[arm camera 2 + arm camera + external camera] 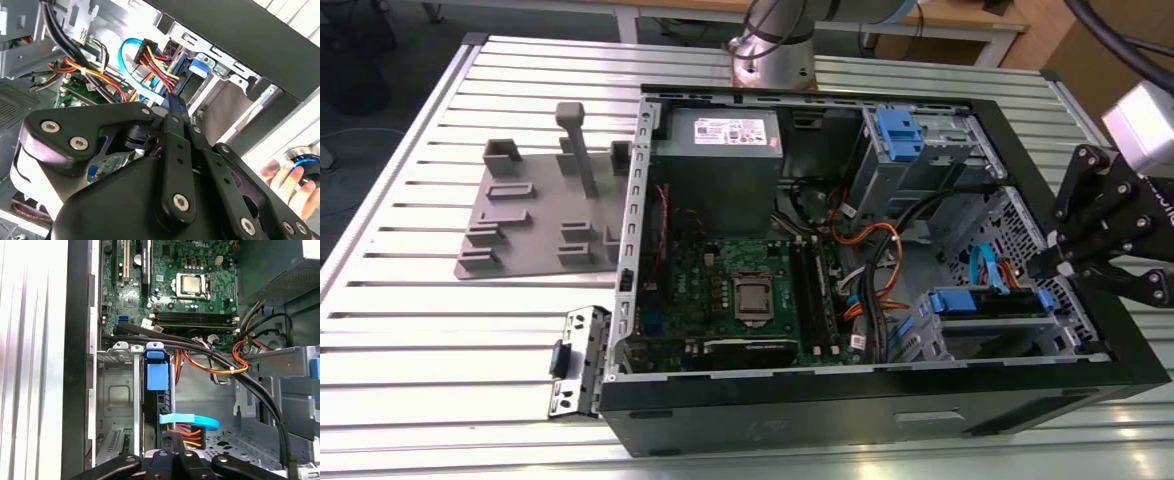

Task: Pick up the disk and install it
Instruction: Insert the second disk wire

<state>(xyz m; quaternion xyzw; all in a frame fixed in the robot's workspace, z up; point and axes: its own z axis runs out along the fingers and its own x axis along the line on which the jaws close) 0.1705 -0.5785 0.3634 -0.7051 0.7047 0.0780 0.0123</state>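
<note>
Disk: the hard drive (991,305) sits in the lower drive cage (1014,340) at the exterior view's right end of the open computer case (854,425). Its blue side rail (157,375) stands on edge in the first wrist view.
Seating: judged nearly or fully home in the cage; I cannot tell whether the rail has latched.
Gripper state: the gripper (1067,268) has its fingers drawn narrow, close together. They do not pinch the drive's edge; whether they press near it is hidden.
Arm pose: the wrist reaches in over the case's side wall, and the gripper (175,456) points nearly straight down.
Risk, cables: the blue data cable (190,420) and the red-yellow power plug (187,432) lie just beside the fingertips. A push or lift from here could snag them or pull the plug loose.
Risk, jam: if the drive is tilted in its guides, more force could wedge the rail against the cage wall (117,390).
Risk, collision: the black cable bundle (215,357) crosses near the cage and could catch a linkage.
Bystander: a person's hand (290,182) rests outside the case near a blue-ringed knob, close to the gripper body.
</note>
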